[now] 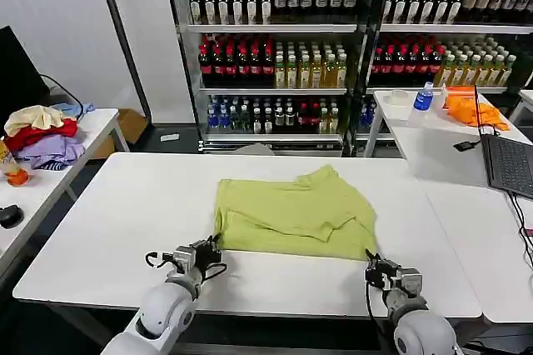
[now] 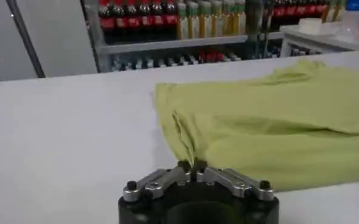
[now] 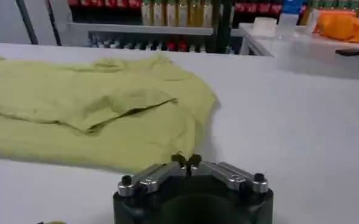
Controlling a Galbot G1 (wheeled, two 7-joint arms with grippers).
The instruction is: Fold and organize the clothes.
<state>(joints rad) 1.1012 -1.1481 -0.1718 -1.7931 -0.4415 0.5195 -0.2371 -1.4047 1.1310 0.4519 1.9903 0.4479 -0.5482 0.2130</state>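
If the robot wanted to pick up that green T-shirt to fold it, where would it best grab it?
Probably at the two near corners of the T-shirt, coming in low from the robot's side. It lies flat and partly folded on the table, so only edges offer something to pinch. The left gripper sits shut at the near left corner, and the right gripper, also shut, at the near right corner.

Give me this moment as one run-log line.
left gripper: shut, at near left corner of lime yellow-green soft T-shirt | right gripper: shut, at its near right corner | shirt partly folded on white table
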